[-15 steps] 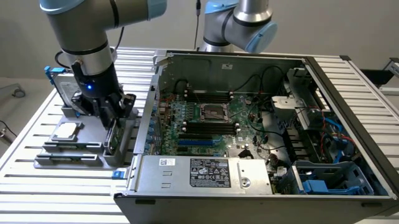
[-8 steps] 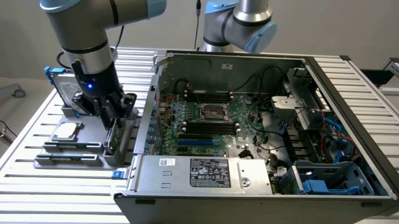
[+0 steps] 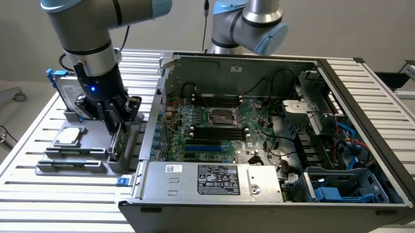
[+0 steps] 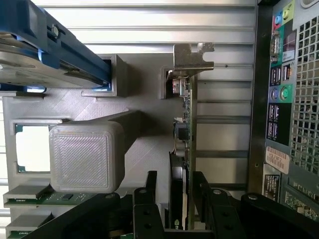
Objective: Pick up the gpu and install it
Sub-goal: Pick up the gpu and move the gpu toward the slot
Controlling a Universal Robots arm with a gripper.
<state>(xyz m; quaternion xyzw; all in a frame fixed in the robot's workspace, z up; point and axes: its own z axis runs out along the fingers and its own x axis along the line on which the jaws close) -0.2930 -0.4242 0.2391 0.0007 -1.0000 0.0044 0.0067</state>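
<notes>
Down at the gray holder (image 3: 73,164) on the tabletop (image 3: 39,199), the claw (image 4: 175,196) sits low over the gpu (image 4: 182,144), with one side of the claw on each side of the card. I cannot tell if it is squeezing the card or just standing around it.

The gpu stands on its thin edge in a slot of the holder. Its black face is on one side and its green board is on the other. Its silver end plate (image 4: 193,56) is at the far end of the holder. So the card has not been lifted yet.

Just beside the gpu, in the same holder, lie the small square chip (image 3: 70,137) and the hard drive (image 3: 61,87) in its blue bracket.

On the exterior view's right stands the open computer case (image 3: 324,65). The main board (image 3: 220,126) inside has no gpu in it. I think the job is only at the start: the pick-up is under way, and the lift, the carry and the fitting into the case are all left to do.
</notes>
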